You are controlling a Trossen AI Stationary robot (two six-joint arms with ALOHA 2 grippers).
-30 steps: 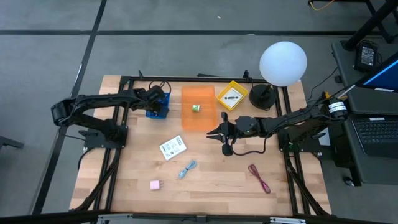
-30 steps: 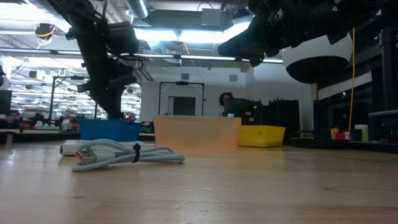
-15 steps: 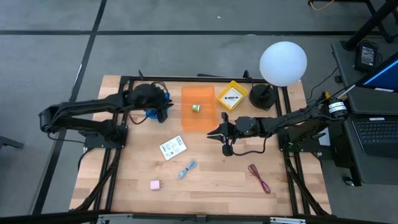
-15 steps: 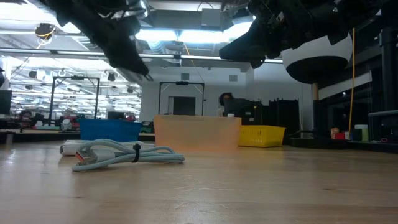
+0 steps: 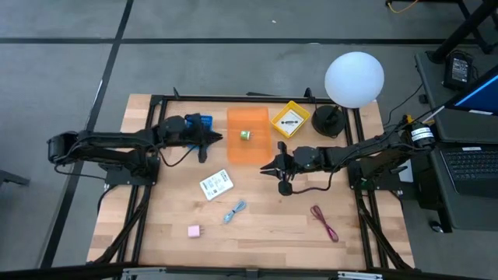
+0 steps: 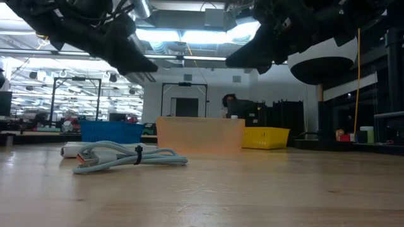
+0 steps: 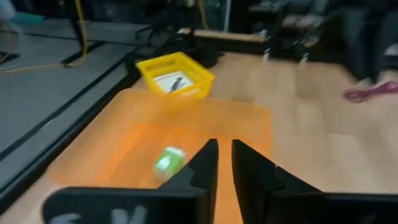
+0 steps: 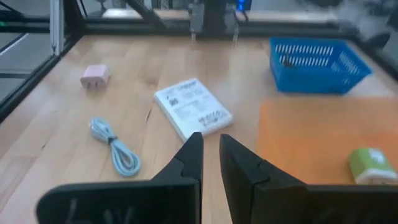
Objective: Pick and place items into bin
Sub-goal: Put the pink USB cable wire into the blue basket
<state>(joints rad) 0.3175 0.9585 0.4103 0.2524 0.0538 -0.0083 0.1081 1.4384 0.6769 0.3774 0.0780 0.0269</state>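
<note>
My left gripper [image 5: 213,138] hangs over the table between the blue basket [image 5: 201,123] and the orange bin [image 5: 249,148]. It points almost level at the bin, fingers close together with nothing between them [image 7: 224,163]. A greenish cube [image 5: 245,134] lies in the bin. My right gripper [image 5: 267,167] hovers by the bin's near right corner, shut and holding nothing [image 8: 210,149]. A white packet [image 5: 216,184], a light-blue cord [image 5: 234,211], a pink cube [image 5: 194,231] and a dark-red cord [image 5: 324,222] lie on the table.
A yellow basket [image 5: 289,120] holding a printed packet stands right of the orange bin. The white globe lamp [image 5: 354,79] stands at the far right corner on its black base [image 5: 327,120]. Bare wood lies along the near edge around the pink cube.
My left gripper has swung from above the blue basket toward the orange bin, rising a little. It has tipped up from pointing steeply down to almost level. My right gripper has kept still.
</note>
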